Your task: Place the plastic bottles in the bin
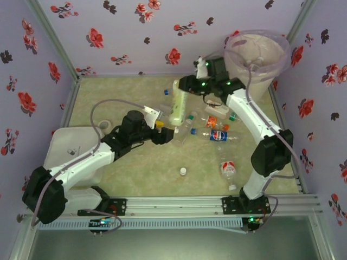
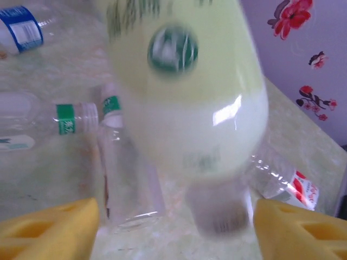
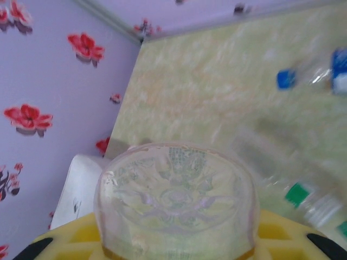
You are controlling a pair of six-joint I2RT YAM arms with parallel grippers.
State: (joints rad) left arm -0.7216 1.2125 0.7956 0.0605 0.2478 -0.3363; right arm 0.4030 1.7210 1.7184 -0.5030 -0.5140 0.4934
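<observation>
Right arm outstretched (claw around bottle)

Pale green table, scattered plastic bottles

The walls are lilac, with a pattern of red and dark flowers; the table is pale green with cream marbling. The large bottle just ahead of the left pincer is pale yellow-green with a dark green round logo. The fingers of this pincer are yellow, and so are the pads of the right pincer. Farther ahead of the left pincer lie a clear green-label bottle and a blue-label bottle; to its right, a red-and-white-label bottle. The bin is pinkish-white with a pink bag.
</observation>
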